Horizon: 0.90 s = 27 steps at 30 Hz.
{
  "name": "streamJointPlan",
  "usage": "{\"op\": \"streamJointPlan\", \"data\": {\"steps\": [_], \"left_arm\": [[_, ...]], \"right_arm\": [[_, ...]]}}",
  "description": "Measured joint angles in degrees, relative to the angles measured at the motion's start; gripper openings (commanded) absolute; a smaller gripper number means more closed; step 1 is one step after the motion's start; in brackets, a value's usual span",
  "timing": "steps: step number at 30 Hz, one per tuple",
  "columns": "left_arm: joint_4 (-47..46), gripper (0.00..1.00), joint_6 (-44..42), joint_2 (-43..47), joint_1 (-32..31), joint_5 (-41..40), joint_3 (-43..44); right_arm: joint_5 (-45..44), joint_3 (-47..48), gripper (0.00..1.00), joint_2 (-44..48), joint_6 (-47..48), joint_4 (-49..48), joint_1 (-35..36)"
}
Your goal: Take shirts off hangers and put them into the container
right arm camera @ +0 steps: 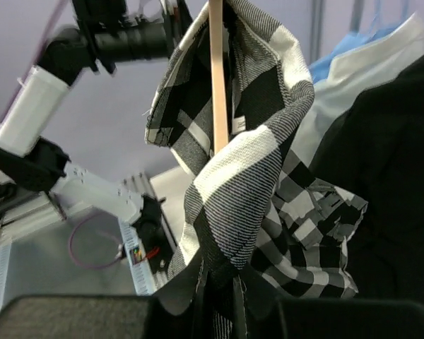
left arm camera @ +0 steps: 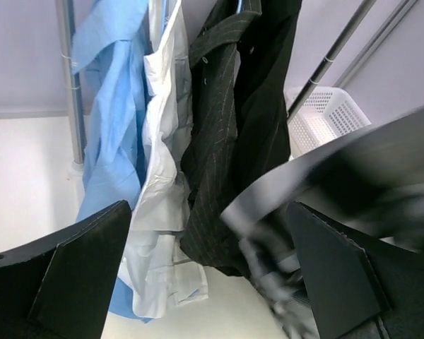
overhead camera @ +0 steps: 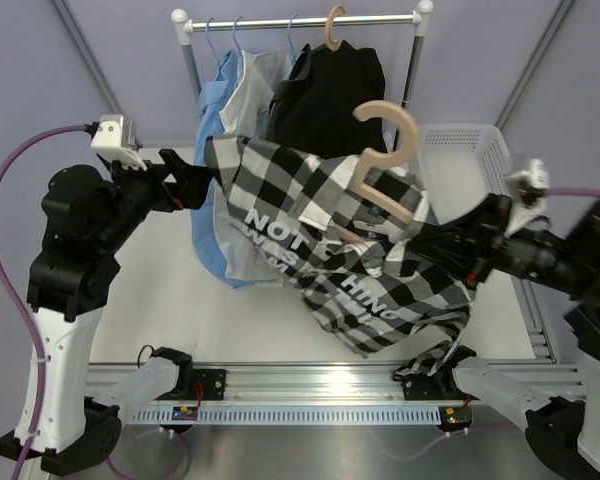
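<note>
A black-and-white checked shirt (overhead camera: 350,270) hangs in mid-air over the table on a tan wooden hanger (overhead camera: 390,150). My right gripper (overhead camera: 432,236) is shut on a fold of this shirt (right arm camera: 247,176) at its right shoulder, where the hanger's wooden arm (right arm camera: 217,78) runs down into the cloth; the pinch shows at the right gripper (right arm camera: 222,311). My left gripper (overhead camera: 204,178) stands open at the shirt's upper left corner. In the left wrist view the left gripper (left arm camera: 212,282) has blurred checked cloth (left arm camera: 325,176) beside its right finger, not pinched. The white lattice container (overhead camera: 470,150) stands at the back right.
A metal clothes rack (overhead camera: 300,20) at the back carries a light blue shirt (overhead camera: 212,100), a white shirt (overhead camera: 248,95) and a black shirt (overhead camera: 325,100) on another wooden hanger (overhead camera: 332,28). A silver rail (overhead camera: 310,385) runs along the near table edge.
</note>
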State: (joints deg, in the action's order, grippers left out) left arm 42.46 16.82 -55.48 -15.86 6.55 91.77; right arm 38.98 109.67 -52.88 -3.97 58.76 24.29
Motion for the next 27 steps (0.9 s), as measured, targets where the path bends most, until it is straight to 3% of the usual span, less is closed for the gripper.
{"op": "streamJointPlan", "data": {"steps": [8,16,22,27], "left_arm": [[1.14,0.99,-1.77,6.43,1.42,-7.72,-2.64],[0.68,0.99,1.90,4.07,-3.17,1.49,-2.75],[1.44,0.99,0.92,7.19,-3.34,-1.79,-5.79],[0.37,0.99,0.72,9.16,-3.39,2.47,-5.81]], "right_arm": [[7.15,-16.83,0.00,-8.46,10.84,-1.03,1.86],[5.40,-18.05,0.00,-17.11,14.73,-4.24,11.32],[2.34,-22.73,0.00,-11.67,15.76,-4.68,11.74],[2.69,-22.60,0.00,-10.10,15.32,-6.34,11.80]]}}
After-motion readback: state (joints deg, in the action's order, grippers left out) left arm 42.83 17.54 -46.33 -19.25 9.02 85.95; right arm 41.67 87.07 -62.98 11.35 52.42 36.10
